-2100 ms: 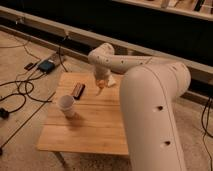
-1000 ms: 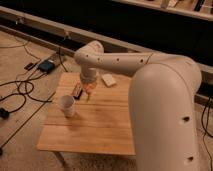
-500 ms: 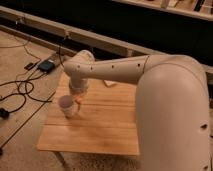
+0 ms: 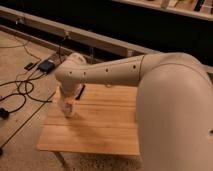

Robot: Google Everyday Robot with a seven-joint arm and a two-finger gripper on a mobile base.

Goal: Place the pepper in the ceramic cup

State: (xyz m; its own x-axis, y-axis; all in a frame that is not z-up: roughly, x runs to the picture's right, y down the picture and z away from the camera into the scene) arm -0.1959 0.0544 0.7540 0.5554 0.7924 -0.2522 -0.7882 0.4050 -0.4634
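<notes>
The white ceramic cup [image 4: 66,110] stands upright near the left edge of the wooden table [image 4: 105,127]. It is mostly covered by my gripper [image 4: 68,102], which hangs straight over it at the end of the long white arm [image 4: 115,72]. A small orange-red patch at the gripper's tip, just above the cup's rim, looks like the pepper [image 4: 71,101]. I cannot tell whether the pepper is held or inside the cup.
A flat dark rectangular object [image 4: 80,91] lies on the table just behind the gripper, partly hidden by the arm. Cables [image 4: 20,92] and a dark box [image 4: 47,65] lie on the floor to the left. A dark wall runs behind the table.
The arm has swung left across the table with the pepper, from near the table's back middle to directly over the cup, and has risen a little.
</notes>
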